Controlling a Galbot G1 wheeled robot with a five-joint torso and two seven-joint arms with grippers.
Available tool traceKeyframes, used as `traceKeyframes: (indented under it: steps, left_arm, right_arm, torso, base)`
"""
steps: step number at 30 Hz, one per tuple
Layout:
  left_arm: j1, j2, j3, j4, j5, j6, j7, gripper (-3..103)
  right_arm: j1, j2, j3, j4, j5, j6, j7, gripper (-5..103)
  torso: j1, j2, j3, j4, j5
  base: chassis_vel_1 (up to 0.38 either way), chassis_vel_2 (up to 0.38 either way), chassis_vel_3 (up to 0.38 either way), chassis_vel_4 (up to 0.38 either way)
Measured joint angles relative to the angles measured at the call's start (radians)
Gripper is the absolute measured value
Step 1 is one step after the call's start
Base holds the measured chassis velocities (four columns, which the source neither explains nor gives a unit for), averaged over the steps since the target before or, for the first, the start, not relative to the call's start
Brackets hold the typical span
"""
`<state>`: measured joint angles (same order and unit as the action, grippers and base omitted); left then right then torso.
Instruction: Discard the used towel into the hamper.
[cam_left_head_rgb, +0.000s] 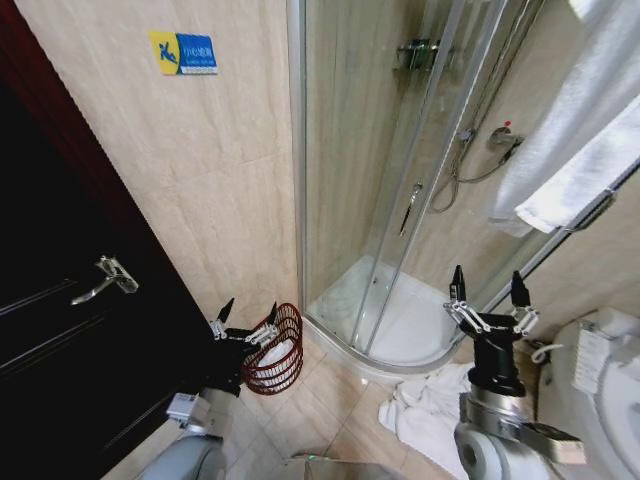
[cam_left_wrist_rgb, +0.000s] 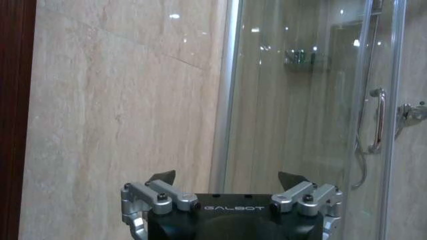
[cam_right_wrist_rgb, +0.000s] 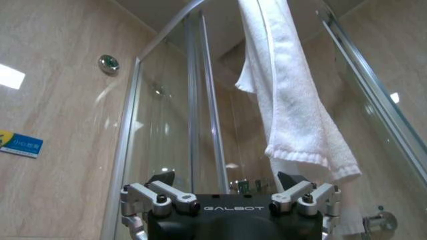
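Dark wooden door (cam_left_head_rgb: 60, 330) with a metal lever handle (cam_left_head_rgb: 105, 277) occupies the left of the head view. Beside it stands a beige tiled wall (cam_left_head_rgb: 220, 180) carrying a small blue and yellow sign (cam_left_head_rgb: 184, 53).

Left gripper (cam_left_head_rgb: 248, 312): raised low at the left, fingers spread apart, nothing held. In the left wrist view the left gripper faces the wall and the shower glass, with both fingers well apart.

Hamper (cam_left_head_rgb: 280, 350): small round dark reddish-brown openwork wire basket, standing on the tiled floor (cam_left_head_rgb: 330, 410) against the wall, just beside the left gripper on its right. Something pale shows inside it; what it is cannot be determined.

Curved glass shower enclosure (cam_left_head_rgb: 400, 180): positioned right of the hamper, with a white shower tray (cam_left_head_rgb: 400, 320) at its base.

Crumpled white towel (cam_left_head_rgb: 430, 405): lying on the floor in front of the tray, well apart from the hamper, at the foot of the right arm.

Right gripper (cam_left_head_rgb: 488, 290): raised above the floor towel, fingers wide apart, empty. In the right wrist view the right gripper points up toward a hanging white terry towel (cam_right_wrist_rgb: 293, 100).

Folded white towels (cam_left_head_rgb: 590, 150) hang on a rail at the upper right of the head view. A white toilet (cam_left_head_rgb: 610, 390) sits at the lower right edge.
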<state>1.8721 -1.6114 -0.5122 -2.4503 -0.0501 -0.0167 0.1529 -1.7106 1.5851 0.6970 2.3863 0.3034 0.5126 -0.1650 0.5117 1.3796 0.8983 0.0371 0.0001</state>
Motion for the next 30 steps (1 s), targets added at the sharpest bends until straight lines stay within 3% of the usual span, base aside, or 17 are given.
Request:
traceKeyframes:
  steps: [15, 22, 30]
  left_arm:
    - [-0.022, 0.002, -0.007, 0.034, 0.005, -0.004, -0.011, 100]
    - [-0.023, 0.003, -0.007, 0.034, 0.005, -0.004, -0.012, 100]
    - [-0.023, 0.003, -0.007, 0.034, 0.005, -0.004, -0.012, 100]
  right_arm:
    - [0.010, 0.003, 0.008, 0.001, -0.006, -0.013, -0.029, 100]
    - [0.030, 0.006, 0.020, -0.011, 0.057, 0.067, -0.113, 100]
    - [0.059, -0.004, 0.077, -0.017, 0.035, 0.132, -0.056, 100]
  torso:
    - [0.000, 0.000, 0.000, 0.0000, -0.0001]
    - [0.000, 0.000, 0.000, 0.0001, -0.0001]
    - [0.000, 0.000, 0.000, 0.0001, 0.0000]
  base:
    - [0.000, 0.000, 0.000, 0.000]
    - [0.000, 0.000, 0.000, 0.000]
    - [0.000, 0.000, 0.000, 0.000]
